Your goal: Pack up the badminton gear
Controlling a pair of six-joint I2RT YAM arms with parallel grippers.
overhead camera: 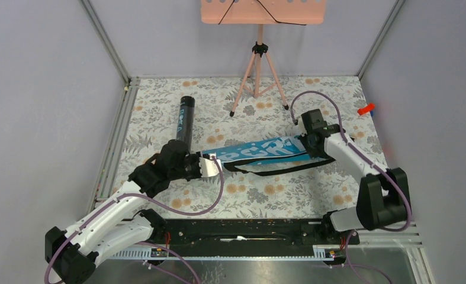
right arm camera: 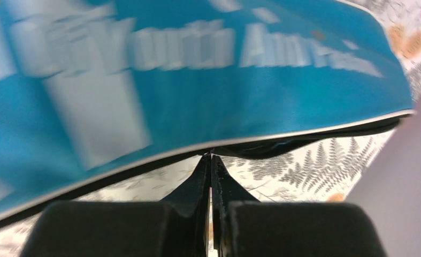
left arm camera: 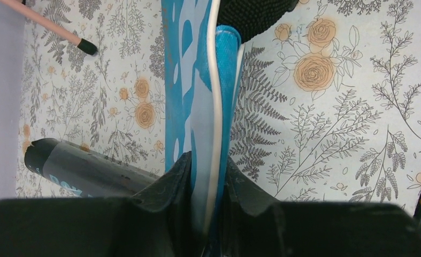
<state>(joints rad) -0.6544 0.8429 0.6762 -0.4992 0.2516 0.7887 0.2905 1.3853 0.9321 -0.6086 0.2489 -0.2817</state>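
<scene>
The blue bag [overhead camera: 260, 151] with white lettering lies stretched across the middle of the floral cloth, its black strap [overhead camera: 266, 170] trailing below it. My left gripper [overhead camera: 202, 165] is shut on the bag's left end; in the left wrist view the fingers [left arm camera: 170, 182] pinch the blue fabric [left arm camera: 197, 96] and its white piping. My right gripper [overhead camera: 307, 142] is at the bag's right end, jaws shut with the tips [right arm camera: 211, 158] pinched at the bag's [right arm camera: 197, 91] lower edge. The black tube [overhead camera: 185, 121] lies behind the left gripper, also in the left wrist view [left arm camera: 85, 171]. No rackets or shuttlecocks show.
The pink tripod stand [overhead camera: 258, 71] stands at the back centre; one foot shows in the left wrist view [left arm camera: 85, 47]. A small red object [overhead camera: 366, 109] lies at the back right. Grey walls and metal rails [overhead camera: 119, 136] bound the cloth.
</scene>
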